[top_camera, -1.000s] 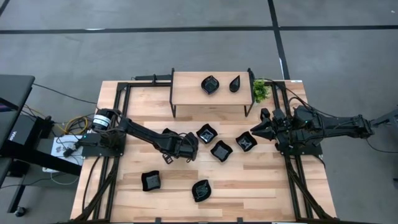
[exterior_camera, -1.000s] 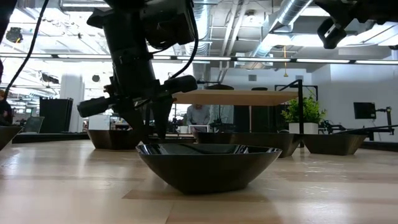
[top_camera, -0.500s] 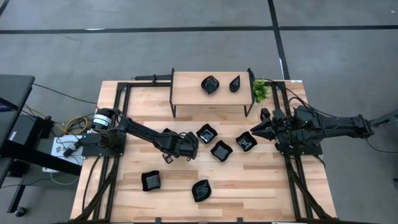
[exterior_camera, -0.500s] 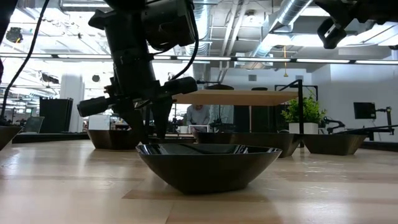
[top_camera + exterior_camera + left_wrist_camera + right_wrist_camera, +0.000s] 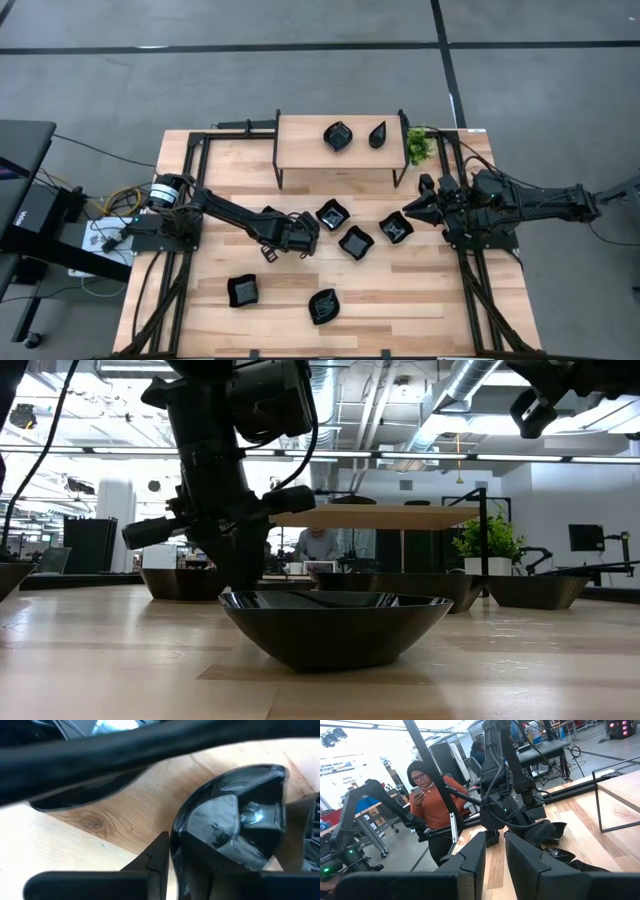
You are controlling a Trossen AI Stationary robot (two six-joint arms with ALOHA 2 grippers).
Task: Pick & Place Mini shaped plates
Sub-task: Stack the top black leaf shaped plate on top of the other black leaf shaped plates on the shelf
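Light wood table (image 5: 210, 320) on a black frame, grey concrete floor (image 5: 300, 80) with dark seam lines around it. Small raised wooden shelf (image 5: 300, 145) at the table's far edge, small green plant (image 5: 418, 146) just beside its right end. Cables and a power box (image 5: 95, 240) off the table's left side.

Left arm (image 5: 230, 212) reaches to mid-table; left gripper (image 5: 302, 238) is low over a black mini plate (image 5: 235, 820), fingers (image 5: 155, 857) drawn in around the plate's rim. Whether they clamp it firmly, cannot tell. Right arm (image 5: 530, 205) waits at the right edge, right gripper (image 5: 408, 212) off the surface near a square plate (image 5: 395, 228), fingers partly apart, holding nothing.

Mini shaped plates: two on the shelf, a leaf-like one (image 5: 338, 136) and a teardrop (image 5: 378, 134); on the table three wavy squares in the middle, one front left (image 5: 243, 291), one front centre (image 5: 323, 306).

Only the high view gives the full layout. The low view shows one plate (image 5: 335, 625) close up as a shallow bowl profile, and an open office with ceiling ducts (image 5: 470, 390) behind. The right wrist view alone shows a person (image 5: 432, 802) in an orange top looking at a phone. The left wrist view alone shows the plate at the fingers.
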